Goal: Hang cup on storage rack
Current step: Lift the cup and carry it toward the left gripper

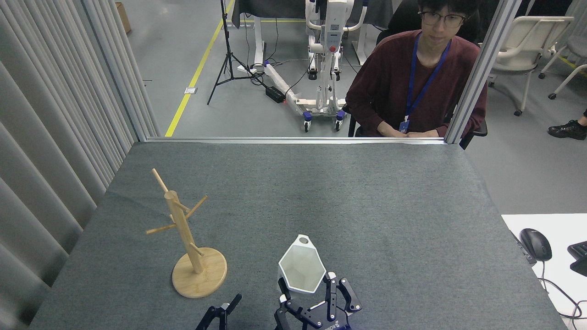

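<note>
1. Head view: the right gripper [306,293] clasped the white cup [301,270] from its near side, just right of the storage rack [185,238], apart from it.
2. The cup's open mouth faced up toward the camera, its holed tab pointing away from the gripper.
3. The left gripper [224,311] sat just below the rack's base on the grey surface [367,206]; it was parted.
</note>
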`<control>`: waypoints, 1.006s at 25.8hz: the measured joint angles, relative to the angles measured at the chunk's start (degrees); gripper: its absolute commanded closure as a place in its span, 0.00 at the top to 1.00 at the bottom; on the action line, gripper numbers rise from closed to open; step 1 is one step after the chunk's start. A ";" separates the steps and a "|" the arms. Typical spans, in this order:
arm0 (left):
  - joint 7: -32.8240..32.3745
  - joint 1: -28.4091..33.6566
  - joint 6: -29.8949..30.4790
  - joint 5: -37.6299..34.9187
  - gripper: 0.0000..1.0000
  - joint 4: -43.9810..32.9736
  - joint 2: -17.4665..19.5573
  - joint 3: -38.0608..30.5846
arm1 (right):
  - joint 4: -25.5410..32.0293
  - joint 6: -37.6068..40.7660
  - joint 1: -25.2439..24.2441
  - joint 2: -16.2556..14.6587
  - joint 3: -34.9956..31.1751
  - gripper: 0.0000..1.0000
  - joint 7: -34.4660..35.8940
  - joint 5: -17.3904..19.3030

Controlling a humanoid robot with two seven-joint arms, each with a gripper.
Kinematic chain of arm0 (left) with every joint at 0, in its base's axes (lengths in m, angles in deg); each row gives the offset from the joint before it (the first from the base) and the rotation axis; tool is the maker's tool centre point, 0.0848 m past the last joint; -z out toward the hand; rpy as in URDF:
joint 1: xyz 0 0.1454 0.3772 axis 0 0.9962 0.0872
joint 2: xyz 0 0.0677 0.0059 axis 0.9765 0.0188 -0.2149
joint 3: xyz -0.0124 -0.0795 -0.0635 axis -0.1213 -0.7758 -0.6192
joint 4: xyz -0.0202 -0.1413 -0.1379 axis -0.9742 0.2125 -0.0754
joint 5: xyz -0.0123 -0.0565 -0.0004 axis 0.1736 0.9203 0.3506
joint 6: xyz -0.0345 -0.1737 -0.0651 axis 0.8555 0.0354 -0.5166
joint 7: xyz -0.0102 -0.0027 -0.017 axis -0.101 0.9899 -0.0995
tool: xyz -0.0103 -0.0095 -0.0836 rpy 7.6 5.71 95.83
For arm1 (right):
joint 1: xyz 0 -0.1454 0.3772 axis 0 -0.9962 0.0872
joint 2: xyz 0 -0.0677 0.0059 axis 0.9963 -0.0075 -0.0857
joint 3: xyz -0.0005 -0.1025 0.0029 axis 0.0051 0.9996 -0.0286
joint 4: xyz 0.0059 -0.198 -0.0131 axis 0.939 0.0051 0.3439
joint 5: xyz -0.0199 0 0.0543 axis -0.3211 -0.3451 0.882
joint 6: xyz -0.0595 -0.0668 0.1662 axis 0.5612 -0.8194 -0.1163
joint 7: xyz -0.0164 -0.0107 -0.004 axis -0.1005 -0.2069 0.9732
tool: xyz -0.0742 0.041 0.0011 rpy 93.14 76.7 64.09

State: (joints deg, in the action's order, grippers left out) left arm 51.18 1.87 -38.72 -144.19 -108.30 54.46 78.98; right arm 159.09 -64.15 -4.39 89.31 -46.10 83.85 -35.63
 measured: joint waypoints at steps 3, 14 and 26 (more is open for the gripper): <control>0.00 0.00 0.00 0.01 1.00 -0.02 0.01 0.00 | -0.20 -1.02 -0.20 0.10 2.68 0.50 0.05 -0.88; 0.10 0.00 -0.04 0.02 1.00 -0.25 0.08 -0.02 | -0.92 -1.34 -0.31 0.19 7.11 0.51 0.23 -3.14; 0.26 0.00 -0.20 0.10 1.00 -1.27 -0.02 0.14 | -2.48 -1.23 -0.45 0.09 9.42 0.51 0.07 -4.48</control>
State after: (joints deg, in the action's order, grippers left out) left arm 51.44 1.87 -38.92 -144.09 -109.57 54.44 79.12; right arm 156.61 -65.38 -4.85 89.41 -36.68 83.92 -40.11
